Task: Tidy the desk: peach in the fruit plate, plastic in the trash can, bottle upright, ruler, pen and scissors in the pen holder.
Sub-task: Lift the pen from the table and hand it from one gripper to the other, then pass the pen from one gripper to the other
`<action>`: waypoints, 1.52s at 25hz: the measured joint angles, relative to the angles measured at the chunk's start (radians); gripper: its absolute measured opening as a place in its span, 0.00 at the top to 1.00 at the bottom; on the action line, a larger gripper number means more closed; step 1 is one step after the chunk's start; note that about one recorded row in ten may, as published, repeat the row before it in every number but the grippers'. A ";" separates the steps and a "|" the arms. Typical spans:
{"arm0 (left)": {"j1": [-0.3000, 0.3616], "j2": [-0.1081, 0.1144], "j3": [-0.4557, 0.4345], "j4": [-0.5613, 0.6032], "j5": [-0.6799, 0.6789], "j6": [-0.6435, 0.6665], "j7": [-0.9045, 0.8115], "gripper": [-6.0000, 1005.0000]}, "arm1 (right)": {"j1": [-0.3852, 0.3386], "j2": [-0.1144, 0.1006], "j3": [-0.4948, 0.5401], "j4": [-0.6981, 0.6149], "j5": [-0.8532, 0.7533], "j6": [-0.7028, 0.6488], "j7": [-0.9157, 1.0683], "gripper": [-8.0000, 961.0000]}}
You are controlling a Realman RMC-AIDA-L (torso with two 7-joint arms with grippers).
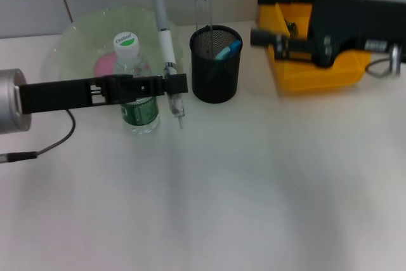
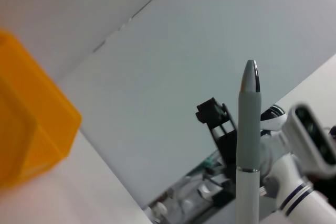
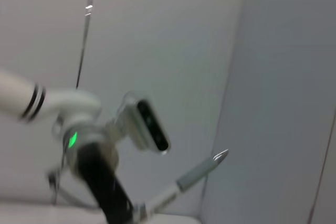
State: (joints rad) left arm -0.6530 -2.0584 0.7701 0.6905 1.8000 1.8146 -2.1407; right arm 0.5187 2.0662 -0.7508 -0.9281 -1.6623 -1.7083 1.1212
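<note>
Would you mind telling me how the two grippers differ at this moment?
The left gripper is shut on the pen, holding it nearly upright just beside the holder; the right gripper holds nothing. The left one hangs in front of the bottle and plate; the right one sits over the yellow bin, away from the work. Both are black.

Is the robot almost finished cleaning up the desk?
Nearly, it seems. The peach lies in the fruit plate, the bottle stands upright, and the ruler and blue-handled scissors sit in the pen holder. No loose plastic shows on the desk. The left tool holds the pen upright beside the holder; dropping it in is left. The right tool hangs over the yellow bin.
</note>
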 joint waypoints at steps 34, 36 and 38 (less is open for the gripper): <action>-0.048 0.005 0.012 -0.019 0.016 0.102 -0.528 0.81 | 0.111 0.015 -0.073 0.524 0.175 0.019 -1.690 0.37; -0.048 0.004 0.013 -0.019 0.018 0.104 -0.528 0.81 | 0.126 0.015 -0.073 0.554 0.176 0.020 -1.752 0.37; -0.048 0.004 0.017 -0.019 0.018 0.105 -0.527 0.81 | 0.137 0.015 -0.073 0.575 0.176 0.021 -1.803 0.37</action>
State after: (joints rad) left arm -0.7013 -2.0543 0.7873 0.6715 1.8185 1.9198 -2.6675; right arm 0.6556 2.0813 -0.8240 -0.3529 -1.4864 -1.6875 -0.6818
